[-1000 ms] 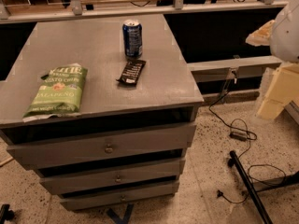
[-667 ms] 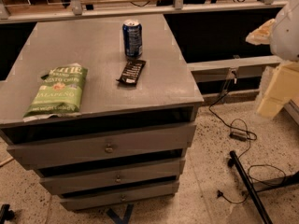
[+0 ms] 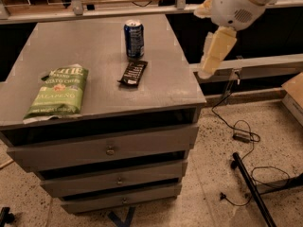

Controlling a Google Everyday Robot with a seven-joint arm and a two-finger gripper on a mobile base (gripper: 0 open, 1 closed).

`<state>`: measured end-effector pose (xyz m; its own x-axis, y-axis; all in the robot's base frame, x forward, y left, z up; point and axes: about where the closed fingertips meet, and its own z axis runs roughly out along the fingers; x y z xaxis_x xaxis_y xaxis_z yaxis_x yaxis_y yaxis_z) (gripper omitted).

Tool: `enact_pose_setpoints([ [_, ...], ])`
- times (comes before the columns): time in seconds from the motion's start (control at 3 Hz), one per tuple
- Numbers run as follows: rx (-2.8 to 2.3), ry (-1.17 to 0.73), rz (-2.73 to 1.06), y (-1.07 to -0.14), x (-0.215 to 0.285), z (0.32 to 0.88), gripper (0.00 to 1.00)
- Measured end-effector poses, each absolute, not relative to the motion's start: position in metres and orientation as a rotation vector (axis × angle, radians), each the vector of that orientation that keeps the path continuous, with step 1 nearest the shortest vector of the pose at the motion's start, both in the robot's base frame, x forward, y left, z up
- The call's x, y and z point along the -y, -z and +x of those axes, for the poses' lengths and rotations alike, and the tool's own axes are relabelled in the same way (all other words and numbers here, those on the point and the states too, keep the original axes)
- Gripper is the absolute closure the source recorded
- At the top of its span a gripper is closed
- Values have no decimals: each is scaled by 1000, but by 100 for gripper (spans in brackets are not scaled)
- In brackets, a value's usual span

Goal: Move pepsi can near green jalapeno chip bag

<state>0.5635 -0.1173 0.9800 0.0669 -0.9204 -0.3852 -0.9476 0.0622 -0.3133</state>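
A grey drawer cabinet (image 3: 94,37) is standing on a speckled floor, its flat top serving as the work surface, with cables (image 3: 241,136) trailing over the floor beyond its right edge. The gripper (image 3: 207,40) is hanging off the top's back-right corner, outside the right edge and above surface height. Its two cream fingers (image 3: 217,51) are looking spread apart and are gripping nothing, likely because the reach is still under way.

The green jalapeno chip bag (image 3: 57,92) is lying flat near the front-left corner, close to the left edge, and is serving as the fixed landmark. A flat black wrapper (image 3: 133,73) is lying toward the middle of the top. The pepsi can (image 3: 134,39) is standing upright just behind the wrapper, toward the back edge, well apart from the bag. It is probably easiest to grasp from the open right side.
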Motion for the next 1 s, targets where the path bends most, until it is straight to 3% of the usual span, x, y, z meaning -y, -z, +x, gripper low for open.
enact_pose_setpoints([
  [0.33, -1825, -24, -1861, -989, 83, 609, 0],
  [1.0, -1814, 22, -1863, -992, 68, 627, 0],
])
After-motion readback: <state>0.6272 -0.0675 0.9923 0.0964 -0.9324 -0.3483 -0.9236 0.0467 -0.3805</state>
